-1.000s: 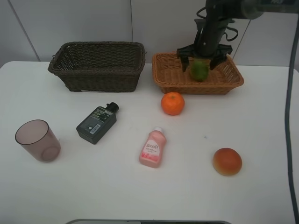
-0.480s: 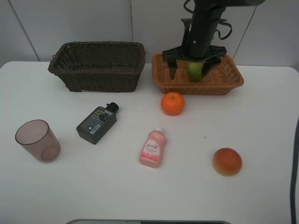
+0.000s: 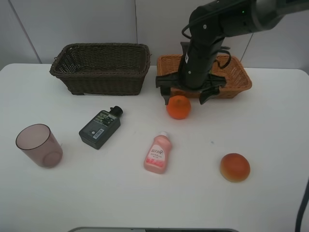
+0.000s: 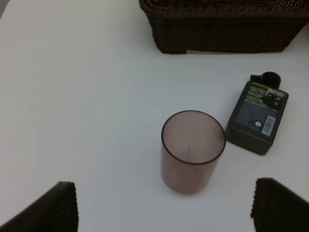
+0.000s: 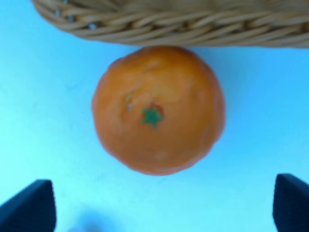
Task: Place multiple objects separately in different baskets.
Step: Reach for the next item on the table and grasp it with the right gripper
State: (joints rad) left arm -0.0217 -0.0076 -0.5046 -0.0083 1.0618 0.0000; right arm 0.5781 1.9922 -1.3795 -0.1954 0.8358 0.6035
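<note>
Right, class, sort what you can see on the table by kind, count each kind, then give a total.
Baskets: 2 (dark basket, tan basket)
Fruit: 2 (orange, red-orange fruit)
Bottles: 2 (pink bottle, green bottle)
Cups: 1 (cup)
Total: 7
The arm hides part of the tan basket.

A glossy black right arm [image 3: 203, 43] of rounded links is seen at one o'clock in the high view, marked by a small green light [image 3: 243, 11], with thin black cables [image 3: 184, 32] looped beside it. Dark, faintly ribbed fingers [image 4: 55, 208] are shown on the left gripper [image 4: 162, 193]; plain dark ones are shown on the right gripper [image 5: 162, 193].
</note>
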